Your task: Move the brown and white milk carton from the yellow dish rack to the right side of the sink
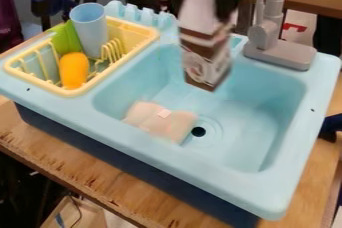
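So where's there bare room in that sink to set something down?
The basin floor looks free from the drain to the wall farthest from the rack. It's crowded in the rack, beside the drain where the pink thing lies, and above the basin's back, where the gripper holds a carton.

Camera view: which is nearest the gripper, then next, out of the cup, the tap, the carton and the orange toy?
1. Carton, in the gripper
2. Tap, right side
3. Cup, left, in the rack
4. Orange toy, left, same rack
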Robot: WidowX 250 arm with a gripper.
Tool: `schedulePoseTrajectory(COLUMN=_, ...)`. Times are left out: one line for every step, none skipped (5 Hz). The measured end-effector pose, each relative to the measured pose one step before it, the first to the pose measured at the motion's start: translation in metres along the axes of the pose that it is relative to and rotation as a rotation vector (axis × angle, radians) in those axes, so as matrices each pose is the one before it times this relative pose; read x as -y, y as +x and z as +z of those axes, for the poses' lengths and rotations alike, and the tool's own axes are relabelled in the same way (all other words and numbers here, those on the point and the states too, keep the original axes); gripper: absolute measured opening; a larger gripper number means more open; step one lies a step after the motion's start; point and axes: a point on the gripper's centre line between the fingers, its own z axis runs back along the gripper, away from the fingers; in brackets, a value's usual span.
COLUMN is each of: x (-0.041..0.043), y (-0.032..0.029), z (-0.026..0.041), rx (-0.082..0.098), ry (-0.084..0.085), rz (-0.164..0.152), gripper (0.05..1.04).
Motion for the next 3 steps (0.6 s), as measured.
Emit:
schedulePoseTrajectory(x=0.03205, y=0.00544, z=-0.01771, rx=0.0051, ry=-0.0064, rz=-0.0192, gripper=0.809)
schedulePoseTrajectory(x=0.01413, y=0.00156, z=-0.02036, rx=-0.0361, ry=-0.0011, rz=0.0127, gripper=0.810)
schedulePoseTrajectory(x=0.00776, y=-0.00186, z=-0.01999, rx=-0.0570, ry=0.0116, rz=0.0090, gripper=0.810)
